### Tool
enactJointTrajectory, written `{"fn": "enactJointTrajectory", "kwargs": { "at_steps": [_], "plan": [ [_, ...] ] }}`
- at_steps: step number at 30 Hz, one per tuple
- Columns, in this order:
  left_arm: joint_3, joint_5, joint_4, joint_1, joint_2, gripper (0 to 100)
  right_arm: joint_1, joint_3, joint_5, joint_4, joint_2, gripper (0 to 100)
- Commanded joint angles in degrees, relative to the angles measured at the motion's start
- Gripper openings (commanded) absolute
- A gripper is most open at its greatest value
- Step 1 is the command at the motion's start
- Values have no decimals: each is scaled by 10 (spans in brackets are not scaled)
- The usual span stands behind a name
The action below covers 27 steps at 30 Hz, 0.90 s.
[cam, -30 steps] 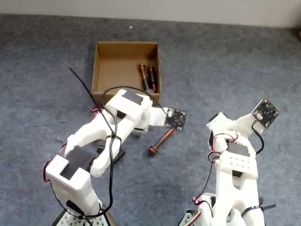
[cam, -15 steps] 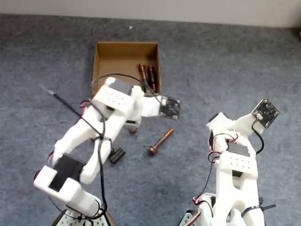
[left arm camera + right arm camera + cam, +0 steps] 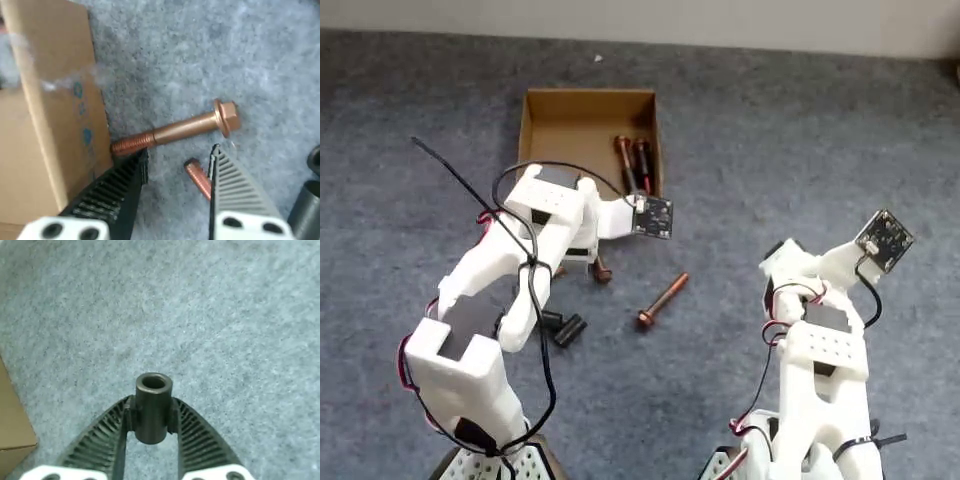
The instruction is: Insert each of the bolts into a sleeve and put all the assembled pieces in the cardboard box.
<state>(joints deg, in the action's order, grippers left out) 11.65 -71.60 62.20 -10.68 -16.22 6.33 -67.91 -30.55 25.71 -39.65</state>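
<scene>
The cardboard box (image 3: 545,135) stands at the back and holds assembled pieces (image 3: 634,164) along its right wall. My left gripper (image 3: 179,150) is open just in front of the box wall (image 3: 45,125). A copper bolt (image 3: 182,128) lies past its fingertips, threaded end against the box. A second bolt's end (image 3: 198,178) shows between the fingers. Another bolt (image 3: 663,300) lies loose on the carpet mid-table. My right gripper (image 3: 152,412) is shut on a black sleeve (image 3: 154,390), held upright above the carpet with its bore facing up.
Two black sleeves (image 3: 565,327) lie on the carpet beside the left arm (image 3: 490,270) and show again as sleeves (image 3: 311,192) in its wrist view. A box corner (image 3: 12,425) shows in the right wrist view. Grey carpet lies open between the arms.
The left arm has swung left and back toward the box front, uncovering the black sleeves beside it. The right arm has kept still with the sleeve.
</scene>
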Motion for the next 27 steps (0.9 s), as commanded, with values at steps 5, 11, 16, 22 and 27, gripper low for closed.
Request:
{"fn": "enactJointTrajectory", "kwargs": {
  "at_steps": [5,11,16,22,27],
  "plan": [
    [-16,11,-25,-84,-3,221,-7,5,-1,-13,-17,6],
    [-27,11,-30,-113,-41,221,-19,4,22,-13,-17,6],
    [-80,15,-26,-109,-117,207,-27,4,22,-13,-17,6],
    [-116,16,-3,-111,-140,122,-27,4,22,-13,-17,6],
    [-138,43,62,-113,-109,107,-26,4,22,-13,-17,6]
  ]
}}
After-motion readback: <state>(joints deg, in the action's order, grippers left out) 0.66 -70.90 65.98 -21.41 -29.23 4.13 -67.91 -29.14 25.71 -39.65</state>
